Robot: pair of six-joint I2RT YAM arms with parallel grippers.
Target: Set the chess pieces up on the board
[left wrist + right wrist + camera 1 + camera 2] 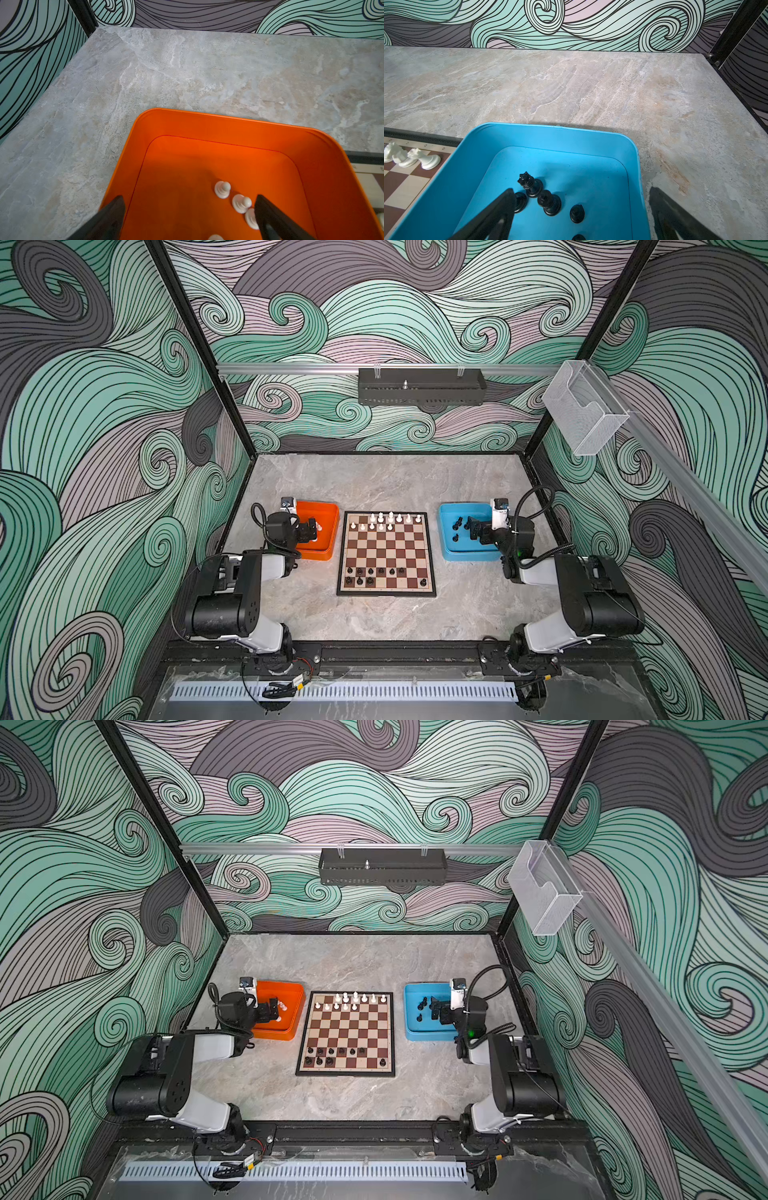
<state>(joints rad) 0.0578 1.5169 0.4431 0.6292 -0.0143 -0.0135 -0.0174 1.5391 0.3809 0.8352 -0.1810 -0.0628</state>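
The left gripper (189, 207) hangs wide open over the orange tray (207, 124). A few white pawns (222, 189) lie on the tray floor close by one finger, and none is gripped. The right gripper (582, 196) is spread just as wide above the blue tray (550, 135), with black pieces (549, 202) standing between its fingers, nearer one of them. Between the two trays sits the board (386, 556). White chessmen (390, 517) crowd its far rows and black chessmen (370, 572) its near rows.
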